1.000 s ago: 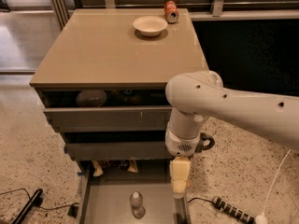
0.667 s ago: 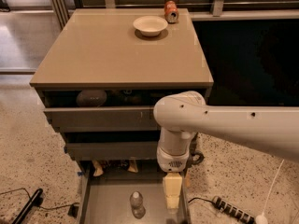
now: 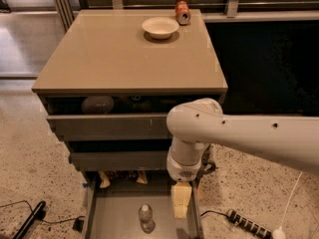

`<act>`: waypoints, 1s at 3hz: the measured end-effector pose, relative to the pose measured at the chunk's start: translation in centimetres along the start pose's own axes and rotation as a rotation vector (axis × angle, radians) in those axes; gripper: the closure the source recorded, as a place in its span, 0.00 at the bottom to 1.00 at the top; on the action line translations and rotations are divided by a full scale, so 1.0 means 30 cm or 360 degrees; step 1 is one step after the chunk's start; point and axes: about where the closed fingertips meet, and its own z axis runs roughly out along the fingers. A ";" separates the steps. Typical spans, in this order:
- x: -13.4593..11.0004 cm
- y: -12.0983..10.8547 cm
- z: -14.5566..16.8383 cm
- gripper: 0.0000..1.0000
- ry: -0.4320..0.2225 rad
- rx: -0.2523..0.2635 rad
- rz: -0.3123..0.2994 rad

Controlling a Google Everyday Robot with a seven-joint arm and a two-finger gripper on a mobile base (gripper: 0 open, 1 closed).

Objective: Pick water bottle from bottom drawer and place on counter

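1. We see a grey cabinet from above, with a beige counter (image 3: 124,59) as its top.
2. On the counter's far edge sit a white bowl (image 3: 160,27) and, just beside it to the right, an orange-red can (image 3: 182,12).
3. Two upper drawers (image 3: 109,126) stand slightly open, with dim shapes inside the top one that we cannot make out.
4. The bottom drawer (image 3: 112,215) stands wide open over a speckled floor (image 3: 30,153) and shows a flat grey base.
5. The bottle (image 3: 146,218), clear with a white cap, appears to stand upright on the drawer base, near the middle.
6. A thick white arm (image 3: 239,133) reaches in from the right and bends down in front of the cabinet.
7. The gripper (image 3: 180,203) points down over the drawer's right side, near the bottle's right and apart from it. We cannot tell whether it is spread or closed.
8. A power strip (image 3: 247,224) lies on the floor to the right.
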 end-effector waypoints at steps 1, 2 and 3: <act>-0.018 -0.109 -0.045 0.00 -0.0133 0.0243 0.0044; -0.016 -0.206 -0.102 0.00 -0.0207 0.0400 0.0094; -0.019 -0.222 -0.110 0.00 -0.0227 0.0424 0.0098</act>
